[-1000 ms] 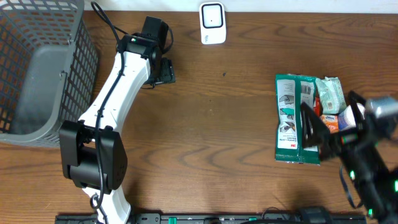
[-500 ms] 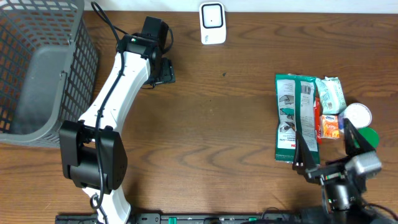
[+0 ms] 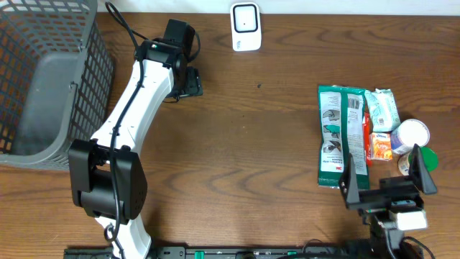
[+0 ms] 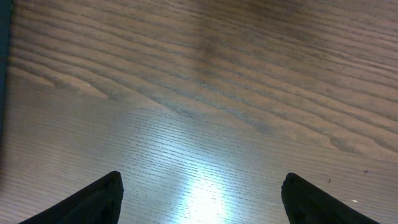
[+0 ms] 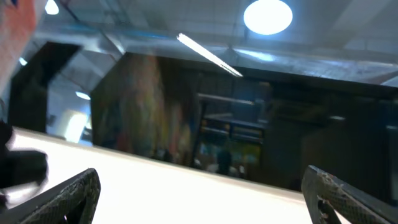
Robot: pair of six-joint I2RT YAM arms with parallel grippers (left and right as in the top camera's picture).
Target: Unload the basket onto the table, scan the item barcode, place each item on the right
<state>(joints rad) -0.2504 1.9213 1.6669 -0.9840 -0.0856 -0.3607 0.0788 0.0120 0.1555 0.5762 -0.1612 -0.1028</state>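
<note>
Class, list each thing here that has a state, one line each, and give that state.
left hand, open, empty, above the table
right hand, open, empty, pointing upward
basket, upright, nothing visible inside
green package, lying flat, not held
scanner, on the table, untouched

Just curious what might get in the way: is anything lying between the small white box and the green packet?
No. The overhead view shows only bare wooden table between the white box and the green packet.
</note>
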